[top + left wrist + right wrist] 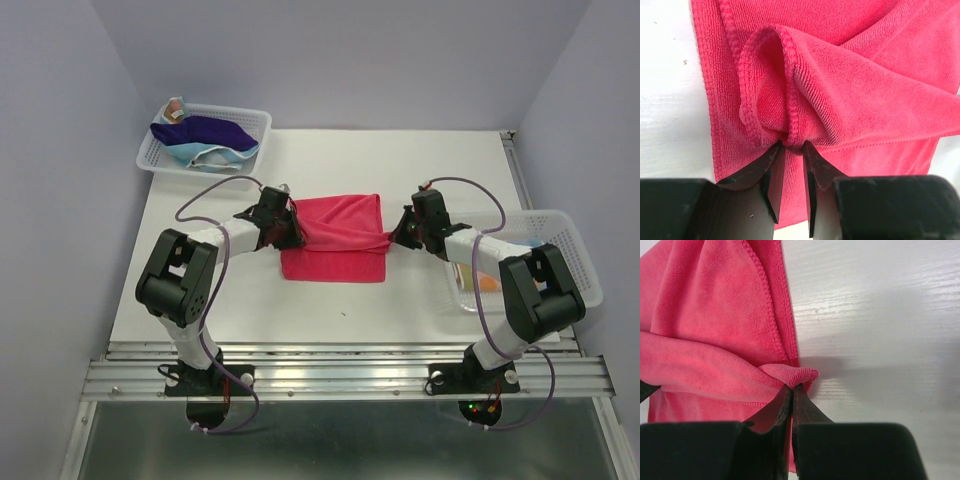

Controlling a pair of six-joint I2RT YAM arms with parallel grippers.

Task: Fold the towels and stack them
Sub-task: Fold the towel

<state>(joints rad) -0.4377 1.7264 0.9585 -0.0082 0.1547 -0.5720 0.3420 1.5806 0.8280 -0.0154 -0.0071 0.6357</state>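
Both arms bend low over the white table (420, 170). The left claw (792, 146) is closing on the pink towel (335, 245) at one edge. The right claw (791, 387) pinches the other. The towel stretches between them.

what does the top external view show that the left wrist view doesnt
Only top external: the right gripper pinching the pink towel, the far-left basket holding a navy towel, the right basket. Only left wrist: the stitched hem looped above the fingertips. Both: the pink towel on the white table, between the left gripper's fingers.
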